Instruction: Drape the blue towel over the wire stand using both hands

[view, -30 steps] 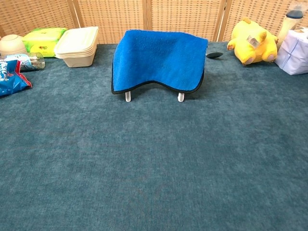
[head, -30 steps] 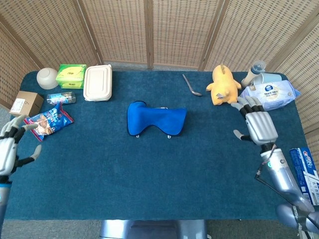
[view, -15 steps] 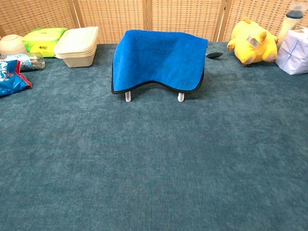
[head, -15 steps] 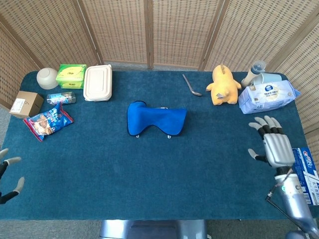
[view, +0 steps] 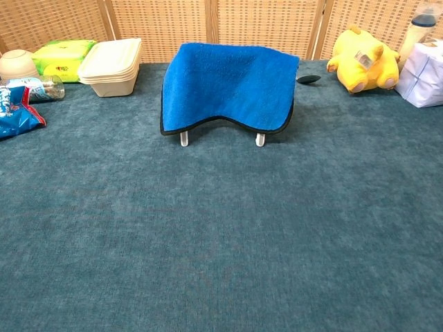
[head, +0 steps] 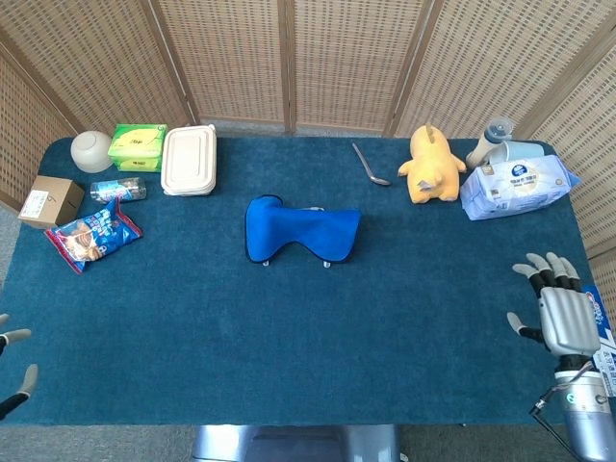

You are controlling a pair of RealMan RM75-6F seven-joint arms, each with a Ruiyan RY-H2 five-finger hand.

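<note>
The blue towel [head: 301, 229] [view: 228, 86] hangs over the wire stand at the middle of the table. Only the stand's white feet [view: 184, 139] show below the towel's black-trimmed edge. My right hand [head: 560, 310] is at the table's near right edge, far from the towel, fingers spread and holding nothing. Of my left hand [head: 12, 358] only fingertips show at the near left corner, spread apart and empty. The chest view shows neither hand.
Along the back left stand a bowl [head: 91, 149], green pack [head: 137, 146], lidded container [head: 189, 160], small bottle [head: 119, 190], cardboard box [head: 50, 200] and snack bag [head: 93, 234]. Back right hold a spoon [head: 369, 166], yellow plush toy [head: 430, 165], wipes pack [head: 520, 186] and bottle [head: 491, 137].
Both hands have drawn back toward the near table edge and outward. The left has nearly left the frame. The towel stays draped on the stand.
</note>
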